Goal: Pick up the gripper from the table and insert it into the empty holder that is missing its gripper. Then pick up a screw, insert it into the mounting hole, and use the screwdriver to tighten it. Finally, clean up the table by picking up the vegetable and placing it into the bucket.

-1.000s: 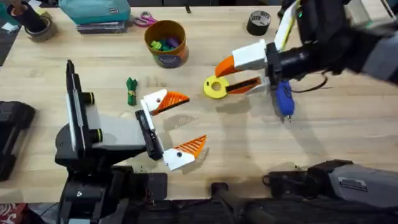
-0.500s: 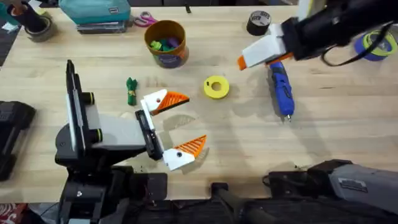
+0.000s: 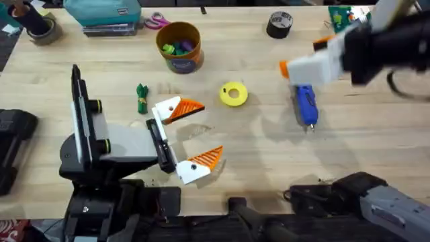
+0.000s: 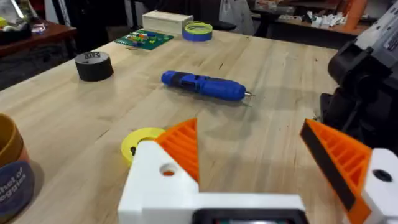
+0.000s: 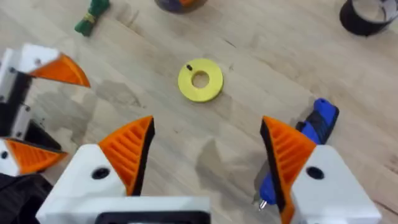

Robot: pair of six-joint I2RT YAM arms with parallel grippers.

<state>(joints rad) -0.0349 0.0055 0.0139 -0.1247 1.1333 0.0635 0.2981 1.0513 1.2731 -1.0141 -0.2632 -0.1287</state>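
The right tool (image 5: 205,155) is hovering with fingers apart above the blue screwdriver (image 3: 306,105), which is lying toward the worktop's (image 3: 269,161) right edge. Likely rigid, smooth and roll-prone; grip mid-body. The left tool (image 3: 188,138) is resting spread.

Workshop: circuit board (image 4: 144,38), tape rolls (image 4: 93,65).

Pale wooden table (image 3: 255,144); behind, perhaps another cluttered bench (image 4: 292,12).

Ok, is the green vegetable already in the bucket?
No, the overhead view shows the green vegetable lying on the table, apart from the bucket.
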